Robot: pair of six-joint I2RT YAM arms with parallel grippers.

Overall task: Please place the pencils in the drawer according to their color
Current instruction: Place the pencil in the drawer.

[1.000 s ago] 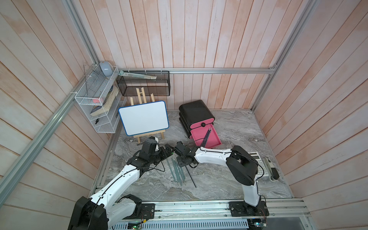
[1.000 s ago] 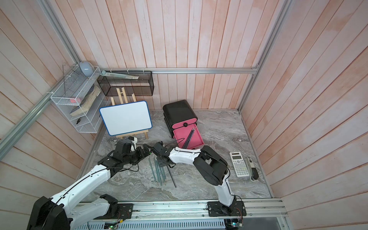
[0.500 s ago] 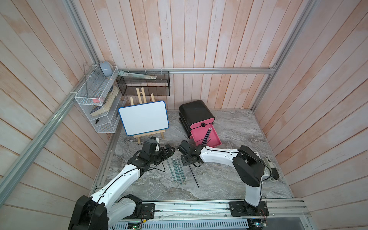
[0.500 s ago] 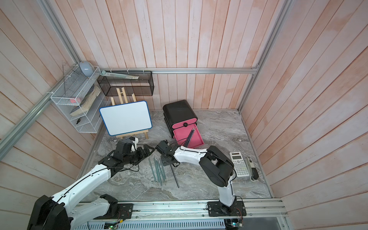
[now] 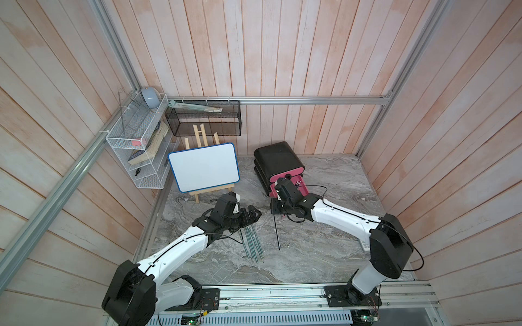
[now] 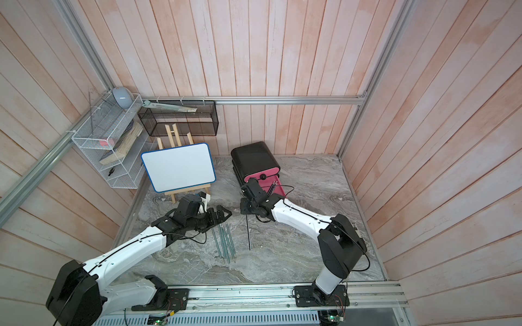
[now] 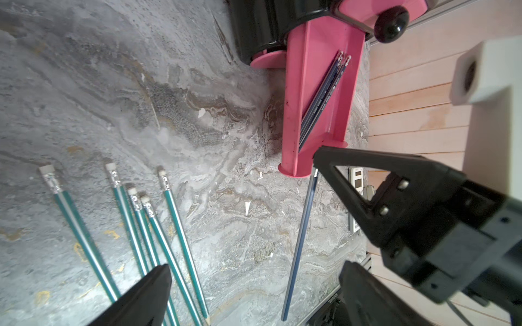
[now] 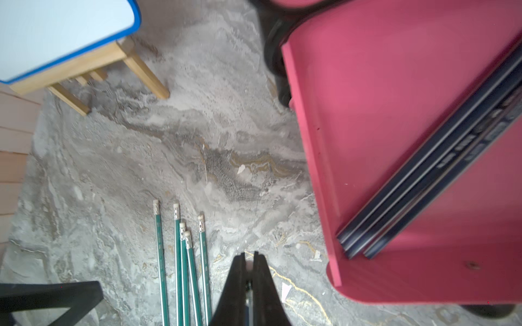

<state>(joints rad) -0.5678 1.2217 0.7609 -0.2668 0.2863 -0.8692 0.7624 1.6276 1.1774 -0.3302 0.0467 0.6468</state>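
Observation:
My right gripper [image 5: 275,211] [image 8: 248,259] is shut on the eraser end of a black pencil [image 5: 277,234] [image 7: 299,240]. The pencil hangs down toward the marble, just in front of the drawer cabinet [image 5: 278,162]. The drawer's open pink tray [image 6: 278,188] [image 8: 381,113] holds black pencils [image 7: 324,96] [image 8: 437,175]. Several teal-green pencils [image 5: 252,244] [image 7: 141,220] lie side by side on the table. My left gripper [image 5: 254,216] [image 7: 254,276] hovers open above their eraser ends, holding nothing. Whether the held pencil's tip touches the table I cannot tell.
A whiteboard on a wooden easel [image 5: 204,168] stands at the back left. A white wire shelf [image 5: 138,149] and a black mesh basket [image 5: 203,122] hang on the wall. A calculator [image 7: 357,180] lies behind my right arm. Wooden walls close in three sides.
My right gripper has carried the black pencil up and back, toward the open pink tray. The left arm has moved a little to the right.

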